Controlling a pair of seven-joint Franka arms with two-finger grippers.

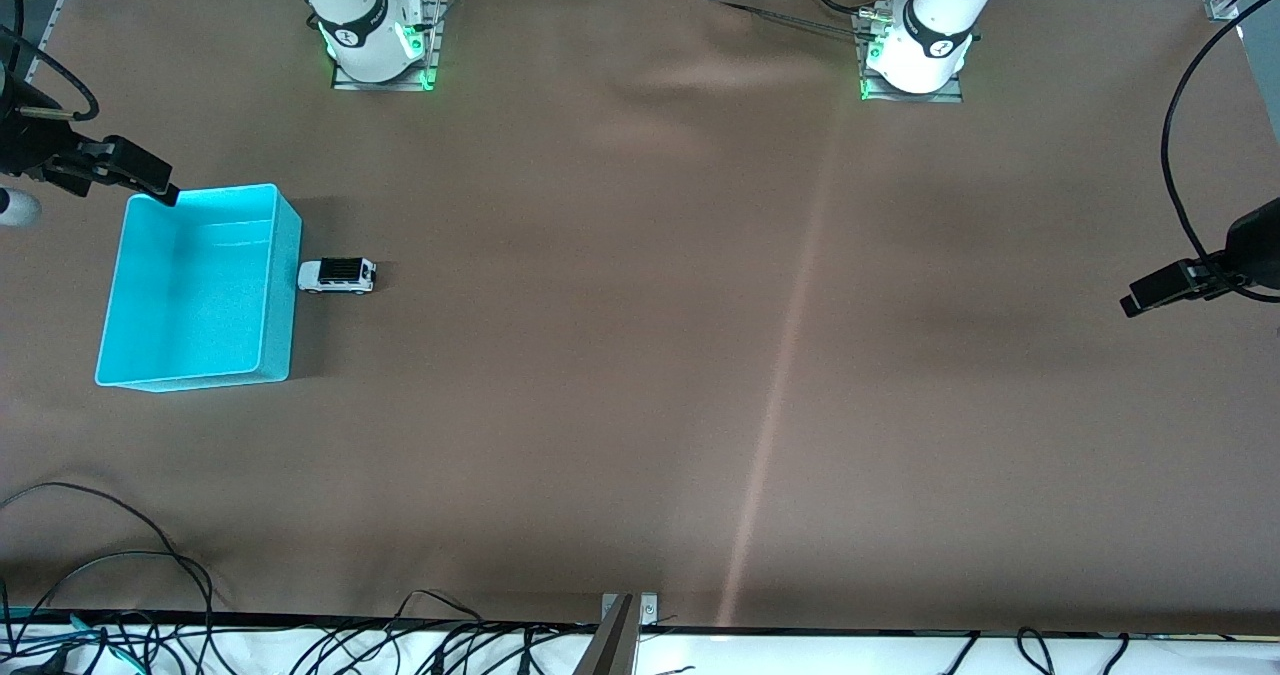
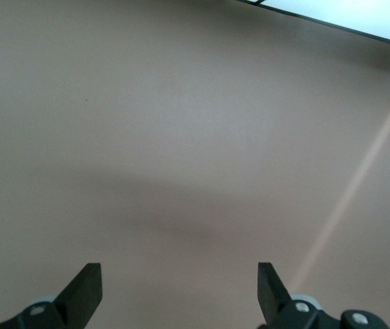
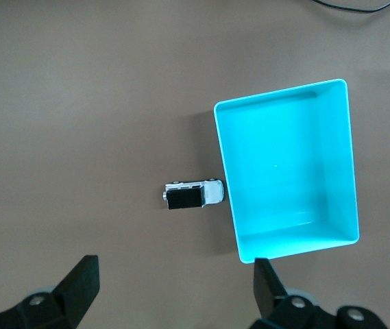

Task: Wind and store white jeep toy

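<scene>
The white jeep toy (image 1: pixel 337 276) – small, boxy, glossy plastic with a black roof panel and 4 black wheels – is parked upright on the matte brown table cover (image 1: pixel 640 355), just beside the long wall of the smooth cyan bin (image 1: pixel 283 285), toward the right arm's end. The right gripper (image 3: pixel 174 288) is held high over the toy and bin, fingers spread wide, nothing gripped. The left gripper (image 2: pixel 179 291) is also spread wide – over bare cover only.
</scene>
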